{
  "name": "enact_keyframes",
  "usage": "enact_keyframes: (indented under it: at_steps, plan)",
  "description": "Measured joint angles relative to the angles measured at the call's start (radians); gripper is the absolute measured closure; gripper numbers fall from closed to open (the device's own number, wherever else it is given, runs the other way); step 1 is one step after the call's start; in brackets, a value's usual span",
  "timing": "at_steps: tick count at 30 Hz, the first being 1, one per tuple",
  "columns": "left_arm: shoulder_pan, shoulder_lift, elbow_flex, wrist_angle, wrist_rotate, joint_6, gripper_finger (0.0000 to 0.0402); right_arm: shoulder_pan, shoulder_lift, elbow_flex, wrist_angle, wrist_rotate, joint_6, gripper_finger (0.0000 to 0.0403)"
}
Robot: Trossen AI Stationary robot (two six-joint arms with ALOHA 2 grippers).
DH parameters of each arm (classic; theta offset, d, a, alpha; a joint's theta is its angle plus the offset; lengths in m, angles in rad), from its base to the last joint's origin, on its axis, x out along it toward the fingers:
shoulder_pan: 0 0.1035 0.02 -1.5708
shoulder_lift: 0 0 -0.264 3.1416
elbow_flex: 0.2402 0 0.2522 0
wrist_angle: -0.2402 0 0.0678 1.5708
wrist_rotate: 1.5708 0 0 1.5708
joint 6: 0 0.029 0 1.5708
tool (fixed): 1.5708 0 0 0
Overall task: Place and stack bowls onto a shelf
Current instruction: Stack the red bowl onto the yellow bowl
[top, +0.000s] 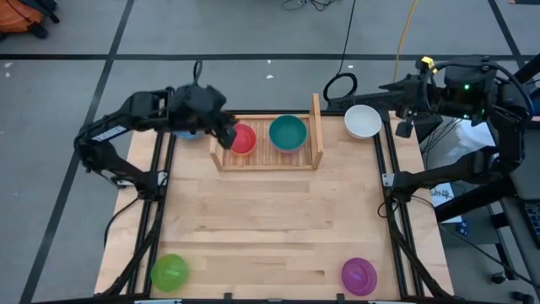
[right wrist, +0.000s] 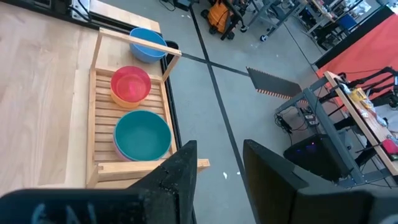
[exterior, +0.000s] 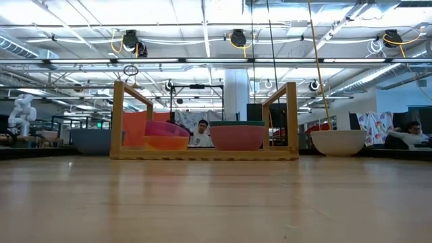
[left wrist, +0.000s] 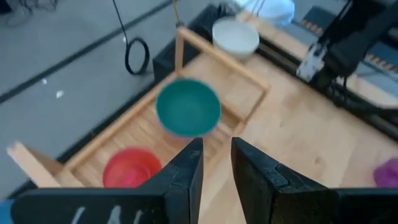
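Note:
The light-wood shelf stands at the table's far middle. On its slats sit a red-magenta bowl stacked on a yellow one, and a teal bowl stacked on a pink one. A blue bowl rests on the table left of the shelf, and a white bowl right of it. My left gripper is open and empty, above the shelf's left end. My right gripper is open and empty, beyond the table's far right corner.
A green bowl lies at the near left corner and a purple bowl at the near right. The shelf's two upright side boards rise above the bowls. Bare tabletop lies between the shelf and the near bowls. People sit in the room behind.

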Motion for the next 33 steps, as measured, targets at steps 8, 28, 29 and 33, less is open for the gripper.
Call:
enact_keyframes:
  at_steps: [8, 28, 29, 33]
  plan:
    - [0.144, 0.172, 0.275, -0.092, 0.078, 0.104, 0.0314, 0.000, 0.000, 0.000, 0.005, 0.000, 0.001, 0.0277]
    - [0.380, 0.527, 0.413, -0.397, 0.224, 0.215, 0.0314, 0.000, 0.001, 0.000, 0.009, 0.001, 0.002, 0.0277]
    - [0.385, 0.541, 0.413, -0.400, 0.223, 0.227, 0.0314, 0.000, 0.001, 0.000, 0.009, 0.001, 0.002, 0.0277]
    - [0.403, 0.601, 0.413, -0.399, 0.226, 0.248, 0.0314, 0.000, 0.001, 0.000, 0.013, 0.001, 0.002, 0.0277]
